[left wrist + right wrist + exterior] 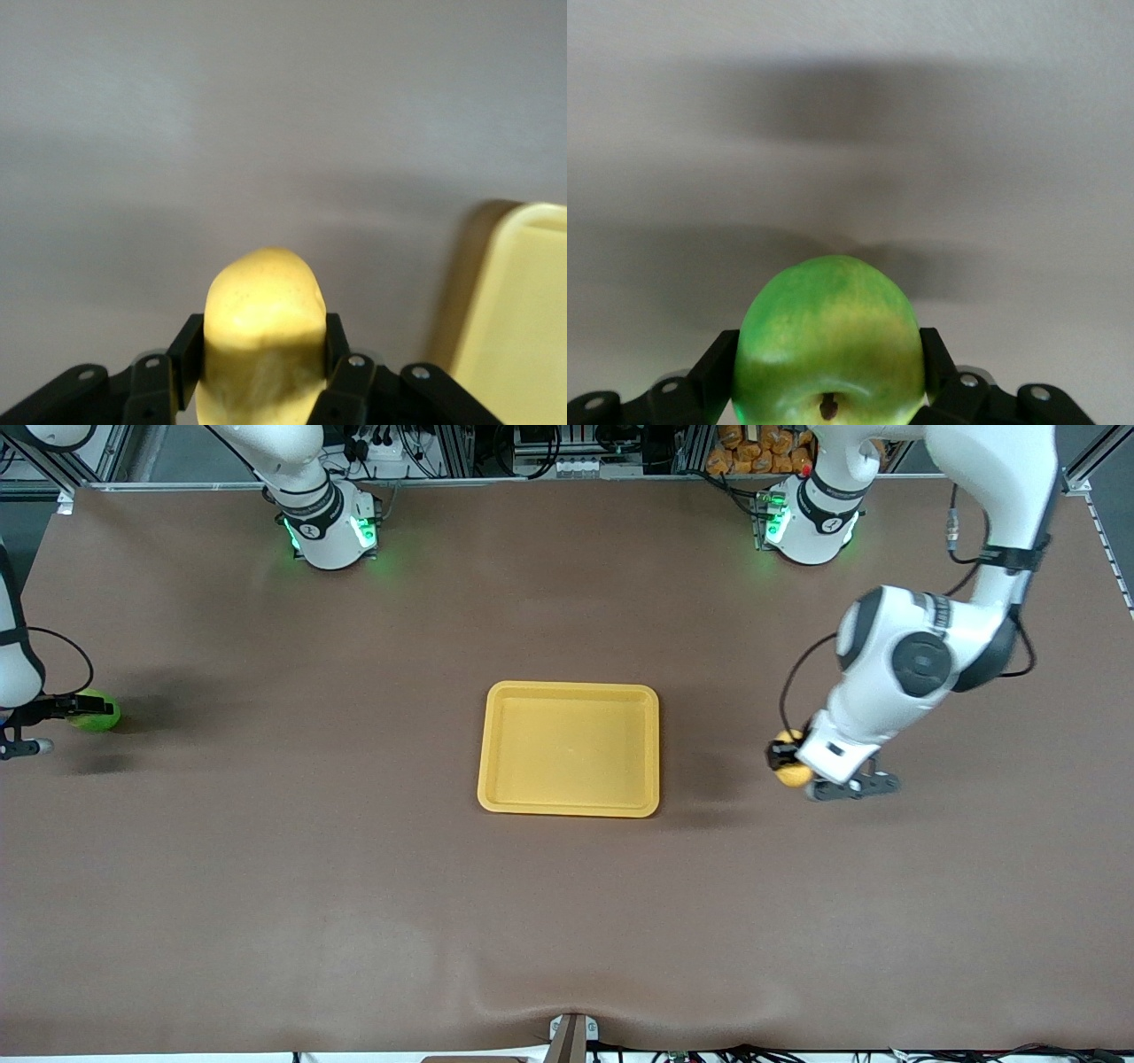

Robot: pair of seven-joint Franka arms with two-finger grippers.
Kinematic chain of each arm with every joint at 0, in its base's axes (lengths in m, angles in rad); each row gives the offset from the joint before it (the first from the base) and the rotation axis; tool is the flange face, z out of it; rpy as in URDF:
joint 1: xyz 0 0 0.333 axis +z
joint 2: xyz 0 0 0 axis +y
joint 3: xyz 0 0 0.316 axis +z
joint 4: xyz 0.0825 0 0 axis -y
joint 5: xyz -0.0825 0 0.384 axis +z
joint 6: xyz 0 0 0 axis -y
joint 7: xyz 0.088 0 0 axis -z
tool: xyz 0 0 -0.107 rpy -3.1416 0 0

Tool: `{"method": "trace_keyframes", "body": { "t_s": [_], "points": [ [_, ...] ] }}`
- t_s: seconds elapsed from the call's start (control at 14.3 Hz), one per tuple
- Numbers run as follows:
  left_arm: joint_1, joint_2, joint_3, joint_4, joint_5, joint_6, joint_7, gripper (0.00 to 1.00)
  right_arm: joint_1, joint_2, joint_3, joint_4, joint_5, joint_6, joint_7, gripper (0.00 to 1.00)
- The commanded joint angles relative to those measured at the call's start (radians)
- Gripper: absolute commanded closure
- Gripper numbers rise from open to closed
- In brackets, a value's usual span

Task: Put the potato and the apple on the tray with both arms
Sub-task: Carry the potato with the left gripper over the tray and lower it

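bumpy potato [262, 305], glossy round apple [827, 341] gripped.

Left gripper [262, 367] w/ black fingers [347, 376] clamped on both sides of the potato [261, 314], held above the brown table [221, 133]. Potato's upper half lit, lower half in shadow. Corner + rim of the yellow tray [518, 310] at frame edge, near the potato, not touching.
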Motion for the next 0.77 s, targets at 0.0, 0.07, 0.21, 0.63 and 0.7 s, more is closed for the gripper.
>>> {"method": "trace_keyframes", "body": {
  "t_s": [0.0, 0.07, 0.21, 0.63, 0.7],
  "points": [
    [-0.113, 0.023, 0.004, 0.027, 0.032, -0.008, -0.202, 1.00, 0.040, -0.009, 0.007, 0.104, -0.005, -0.140, -0.016, 1.00],
    [-0.150, 0.050, 0.004, 0.056, 0.032, -0.008, -0.260, 1.00, 0.046, -0.009, 0.007, 0.108, -0.004, -0.148, -0.016, 1.00],
    [-0.211, 0.139, 0.004, 0.140, 0.032, -0.008, -0.348, 1.00, 0.063, -0.013, 0.007, 0.108, -0.004, -0.153, -0.016, 1.00],
    [-0.356, 0.333, 0.012, 0.354, 0.114, -0.019, -0.609, 1.00, 0.155, -0.018, 0.007, 0.196, -0.004, -0.293, -0.057, 1.00],
    [-0.368, 0.346, 0.012, 0.363, 0.131, -0.019, -0.627, 1.00, 0.170, -0.018, 0.008, 0.196, -0.001, -0.294, -0.053, 1.00]
  ]
}}
